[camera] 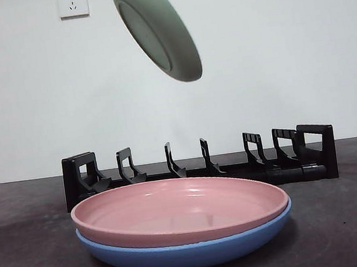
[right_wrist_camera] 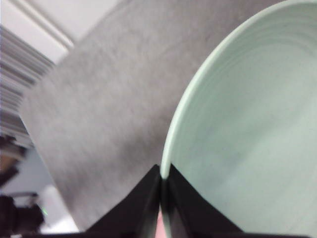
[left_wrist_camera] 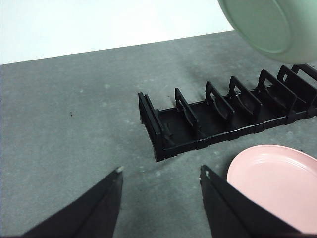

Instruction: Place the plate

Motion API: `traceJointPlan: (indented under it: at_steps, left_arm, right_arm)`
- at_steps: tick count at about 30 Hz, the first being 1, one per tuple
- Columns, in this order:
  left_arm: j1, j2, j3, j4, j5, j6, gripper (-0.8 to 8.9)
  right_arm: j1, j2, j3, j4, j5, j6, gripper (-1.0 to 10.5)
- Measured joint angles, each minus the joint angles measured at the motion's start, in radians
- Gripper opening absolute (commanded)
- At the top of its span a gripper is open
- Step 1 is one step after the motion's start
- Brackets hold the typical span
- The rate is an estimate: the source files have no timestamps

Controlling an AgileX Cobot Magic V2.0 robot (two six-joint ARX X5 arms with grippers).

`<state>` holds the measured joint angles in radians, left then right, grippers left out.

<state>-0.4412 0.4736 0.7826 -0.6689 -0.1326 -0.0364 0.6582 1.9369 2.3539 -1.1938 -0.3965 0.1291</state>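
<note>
Front view: a pale green round ceramic plate [camera: 157, 29] is held tilted in the air, high at 12 o'clock, well above the long black plastic dish rack [camera: 199, 167] that is stood on the dark grey speckled counter [camera: 30, 258]. Nothing is slotted between the rack's upright dividers. Before the rack, toward 6 o'clock, a pink shallow round plate [camera: 178, 209] is nested in a blue shallow round plate [camera: 187, 251], the pink one on top, both flat on the counter.

In the right wrist view, the rim of the green plate [right_wrist_camera: 247, 124] is gripped edge-on by the right hand [right_wrist_camera: 163, 183], whose black jaws are pressed together on it; the counter is seen blurred beyond.

In the left wrist view, the left hand [left_wrist_camera: 161, 173] is shown well above the bare counter near one end of the rack [left_wrist_camera: 223, 111], with its jaws spread apart and nothing between them. The pink plate [left_wrist_camera: 277, 183] is seen just beside one jaw, and the green plate [left_wrist_camera: 270, 25] is seen above the rack's far part
</note>
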Motion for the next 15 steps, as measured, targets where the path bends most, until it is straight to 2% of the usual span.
traceJointPlan:
  at_steps: [5, 7, 11, 15]
  left_arm:
    - [0.0, 0.0, 0.0, 0.0, 0.0, 0.011, 2.51]
    - [0.0, 0.0, 0.0, 0.0, 0.0, 0.014, 2.51]
    - [0.0, 0.0, 0.0, 0.0, 0.0, 0.018, 2.51]
    - [0.0, 0.0, 0.0, 0.0, 0.0, 0.018, 2.51]
  right_arm:
    - [0.093, -0.018, 0.034, -0.086, 0.12, -0.063, 0.1]
    - [0.134, -0.032, 0.034, -0.14, 0.189, -0.087, 0.1]
    - [0.196, -0.05, 0.032, -0.146, 0.327, -0.109, 0.1]
    - [0.219, -0.089, -0.018, -0.143, 0.34, -0.119, 0.1]
